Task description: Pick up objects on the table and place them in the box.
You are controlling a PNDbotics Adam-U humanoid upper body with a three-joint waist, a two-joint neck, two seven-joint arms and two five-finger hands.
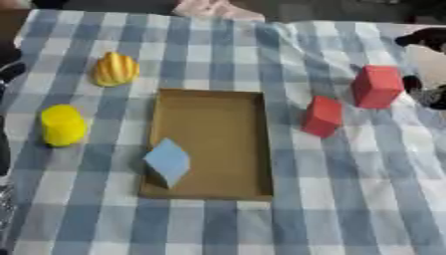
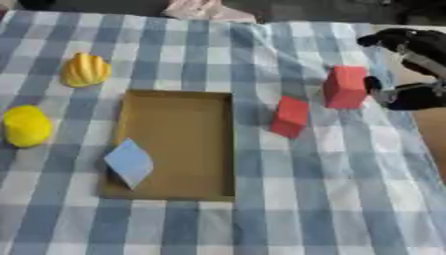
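A shallow brown cardboard box (image 1: 213, 107) lies in the middle of the checked cloth. A light blue block (image 1: 167, 162) leans tilted on the box's near left corner. Right of the box stand two red blocks, a smaller one (image 2: 290, 116) and a taller one (image 2: 346, 86). On the left are a yellow cylinder (image 1: 62, 125) and a ridged yellow-orange object (image 1: 116, 69). My right hand (image 2: 414, 63) is open just right of the taller red block, its thumb close to the block's side and its fingers spread above. A dark part of my left arm (image 1: 9, 67) shows at the left edge.
The blue-and-white checked cloth (image 1: 348, 199) covers the table and wrinkles near the far middle. A pink cloth (image 1: 213, 9) lies at the far edge.
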